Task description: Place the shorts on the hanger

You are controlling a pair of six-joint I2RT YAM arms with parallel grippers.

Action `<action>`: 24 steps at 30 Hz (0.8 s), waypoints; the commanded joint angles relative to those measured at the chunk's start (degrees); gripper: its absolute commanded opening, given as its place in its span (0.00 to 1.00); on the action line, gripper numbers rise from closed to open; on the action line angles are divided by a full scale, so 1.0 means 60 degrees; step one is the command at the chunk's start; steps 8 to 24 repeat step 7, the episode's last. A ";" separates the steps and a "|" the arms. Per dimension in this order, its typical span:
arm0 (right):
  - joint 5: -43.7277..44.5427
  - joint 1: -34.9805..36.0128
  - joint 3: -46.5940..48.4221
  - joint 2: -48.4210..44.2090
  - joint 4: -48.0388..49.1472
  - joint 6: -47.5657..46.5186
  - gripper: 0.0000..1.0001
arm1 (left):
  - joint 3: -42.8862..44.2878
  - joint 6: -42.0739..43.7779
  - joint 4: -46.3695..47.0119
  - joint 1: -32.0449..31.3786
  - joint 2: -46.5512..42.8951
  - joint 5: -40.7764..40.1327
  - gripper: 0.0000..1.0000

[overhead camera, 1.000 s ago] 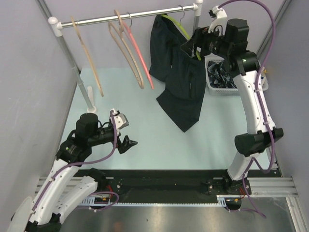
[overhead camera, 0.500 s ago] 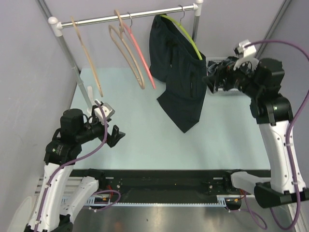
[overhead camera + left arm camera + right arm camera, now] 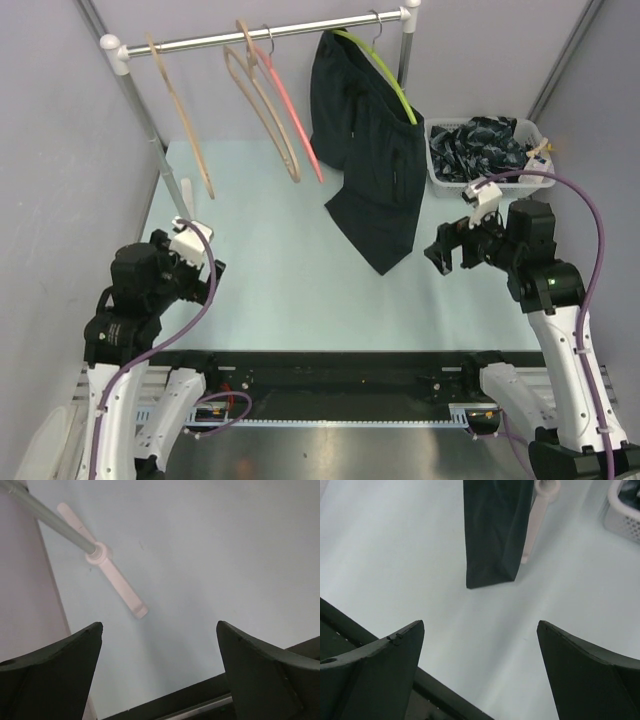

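The dark shorts [image 3: 365,150] hang draped over the lime-green hanger [image 3: 388,82], whose hook is on the rail [image 3: 260,36]; one leg trails down toward the table. In the right wrist view the shorts' lower end [image 3: 492,530] hangs ahead of the fingers. My right gripper [image 3: 446,254] is open and empty, well above the table to the right of the shorts and apart from them. Its open fingertips [image 3: 395,652] frame bare table. My left gripper [image 3: 208,272] is open and empty at the near left, far from the shorts.
Beige wooden hangers [image 3: 262,105] and a pink hanger [image 3: 295,115] hang on the rail left of the shorts. A white basket [image 3: 485,150] of dark clothes stands at the back right. The rack's left pole [image 3: 45,514] and foot [image 3: 117,580] lie ahead of my left gripper.
My right arm has drawn back from the hanger by the rail to well above the table at the right, its jaws opening wide. The left arm has pulled back toward the near left.
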 commanded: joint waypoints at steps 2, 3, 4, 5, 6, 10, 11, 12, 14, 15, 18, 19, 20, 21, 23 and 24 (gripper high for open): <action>0.0051 -0.0258 -0.0582 -0.0647 -0.0006 -0.0289 1.00 | -0.0391 0.0253 0.0105 0.0089 -0.0151 -0.1353 1.00; 0.0051 -0.0288 -0.0640 -0.0677 0.0008 -0.0289 1.00 | -0.0406 0.0252 0.0105 0.0088 -0.0180 -0.1295 1.00; 0.0051 -0.0288 -0.0670 -0.0721 0.0009 -0.0289 1.00 | -0.0392 0.0252 0.0148 0.0103 -0.0195 -0.1266 1.00; 0.0051 -0.0303 -0.0670 -0.0823 0.0009 -0.0289 1.00 | -0.0392 0.0194 0.0206 0.0089 -0.0253 -0.1222 1.00; 0.0051 -0.0303 -0.0656 -0.0882 -0.0006 -0.0318 1.00 | -0.0363 0.0179 0.0251 0.0103 -0.0297 -0.1149 1.00; 0.0109 -0.0317 -0.0655 -0.0955 0.0008 -0.0333 1.00 | -0.0275 0.0194 0.0295 0.0103 -0.0327 -0.1076 1.00; 0.0109 -0.0317 -0.0655 -0.0955 0.0008 -0.0333 1.00 | -0.0275 0.0194 0.0295 0.0103 -0.0327 -0.1076 1.00; 0.0109 -0.0317 -0.0655 -0.0955 0.0008 -0.0333 1.00 | -0.0275 0.0194 0.0295 0.0103 -0.0327 -0.1076 1.00; 0.0109 -0.0317 -0.0655 -0.0955 0.0008 -0.0333 1.00 | -0.0275 0.0194 0.0295 0.0103 -0.0327 -0.1076 1.00; 0.0109 -0.0317 -0.0655 -0.0955 0.0008 -0.0333 1.00 | -0.0275 0.0194 0.0295 0.0103 -0.0327 -0.1076 1.00; 0.0109 -0.0317 -0.0655 -0.0955 0.0008 -0.0333 1.00 | -0.0275 0.0194 0.0295 0.0103 -0.0327 -0.1076 1.00; 0.0109 -0.0317 -0.0655 -0.0955 0.0008 -0.0333 1.00 | -0.0275 0.0194 0.0295 0.0103 -0.0327 -0.1076 1.00; 0.0109 -0.0317 -0.0655 -0.0955 0.0008 -0.0333 1.00 | -0.0275 0.0194 0.0295 0.0103 -0.0327 -0.1076 1.00; 0.0109 -0.0317 -0.0655 -0.0955 0.0008 -0.0333 1.00 | -0.0275 0.0194 0.0295 0.0103 -0.0327 -0.1076 1.00; 0.0109 -0.0317 -0.0655 -0.0955 0.0008 -0.0333 1.00 | -0.0275 0.0194 0.0295 0.0103 -0.0327 -0.1076 1.00; 0.0109 -0.0317 -0.0655 -0.0955 0.0008 -0.0333 1.00 | -0.0275 0.0194 0.0295 0.0103 -0.0327 -0.1076 1.00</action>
